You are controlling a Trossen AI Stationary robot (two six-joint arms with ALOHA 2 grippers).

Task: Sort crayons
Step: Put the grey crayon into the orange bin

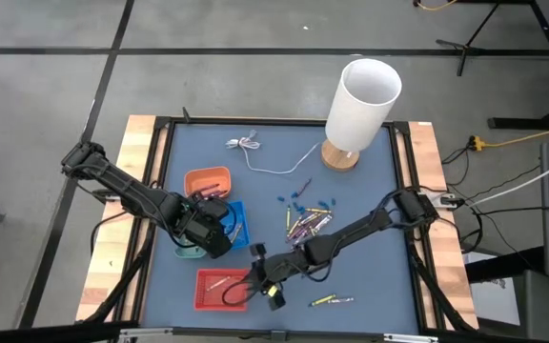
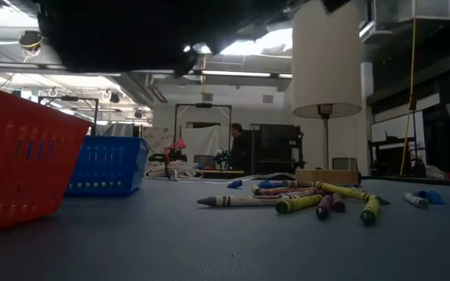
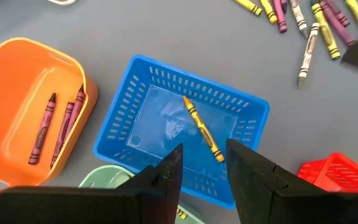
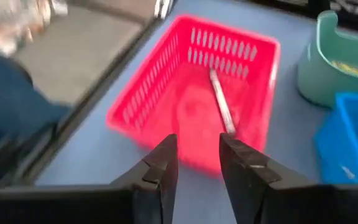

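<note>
Right tool hangs over the red basket near the desk's front edge, jaws apart and empty; a whitish crayon lies inside, looks just dropped. Left tool hovers open over the blue basket, holding nothing. Unsorted crayons are piled mid-desk.

Counter, seen from above. Four containers stood grouped on its left half.
- The orange plastic tray was rearmost, with a few crayons lying in it.
- The blue slotted plastic basket sat just in front of the tray, with one yellow crayon inside.
- The pale green tub was beside the basket, toward the front.
- The red slotted basket was nearest the front edge and held one whitish crayon.

The loose crayon pile lay right of the blue basket. The white cylindrical lamp stood behind the pile.
</note>
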